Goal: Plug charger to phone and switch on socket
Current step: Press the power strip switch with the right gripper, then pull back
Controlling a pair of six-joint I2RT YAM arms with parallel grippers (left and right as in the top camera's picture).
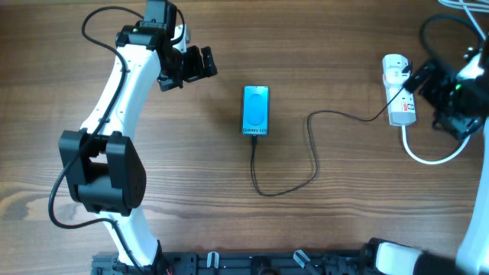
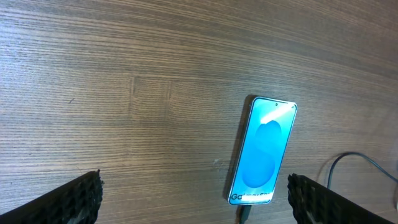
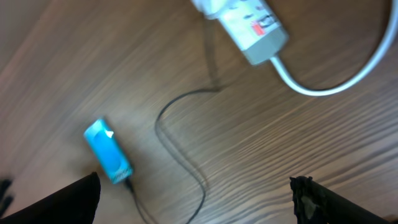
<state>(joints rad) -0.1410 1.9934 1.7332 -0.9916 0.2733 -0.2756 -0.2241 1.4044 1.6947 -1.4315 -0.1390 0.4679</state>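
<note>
Left gripper (image 1: 206, 65) (jaws spread) hovers left of phone (image 1: 256, 111).

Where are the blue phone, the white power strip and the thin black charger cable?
phone (image 1: 256, 111): overhead view, middle of its cyan screen.
power strip (image 1: 403, 113): overhead view, its lower white end.
charger cable (image 1: 315, 164): overhead view, the bend right of the phone.

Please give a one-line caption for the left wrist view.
Phone flat on the wooden table, charger at its lower edge, framed by the left fingers.
</note>
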